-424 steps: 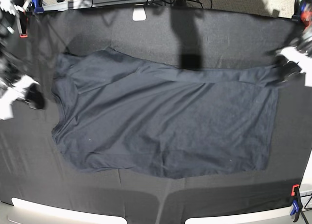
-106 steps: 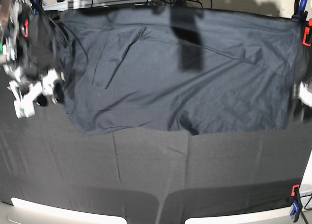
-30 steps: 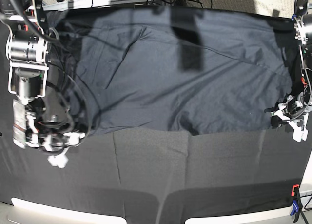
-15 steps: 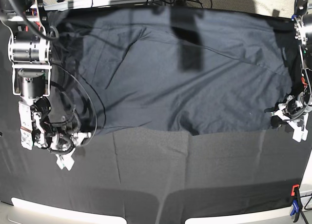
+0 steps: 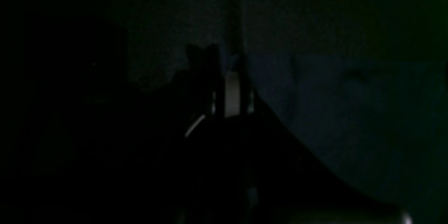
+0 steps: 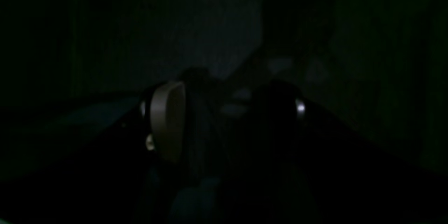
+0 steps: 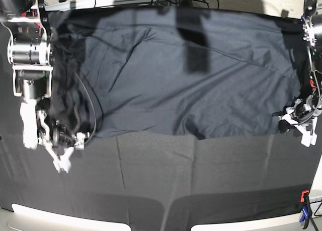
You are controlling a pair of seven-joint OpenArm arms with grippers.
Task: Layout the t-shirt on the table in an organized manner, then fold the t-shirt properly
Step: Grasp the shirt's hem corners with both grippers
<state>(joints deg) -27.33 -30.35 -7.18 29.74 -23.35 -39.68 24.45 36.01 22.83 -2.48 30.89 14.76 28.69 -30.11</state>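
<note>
While the t-shirt lies spread on the far half of the counter, left gripper at its near corner – fingers pressed together, right gripper at the other corner – fingers spread.

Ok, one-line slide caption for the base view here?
Both grippers, right and left, low at the near corners of the t-shirt spread across the table.

Very dark frame: a pale rounded finger pad sits left of centre, a dark finger right of centre, well apart, over dim dark cloth.
</note>
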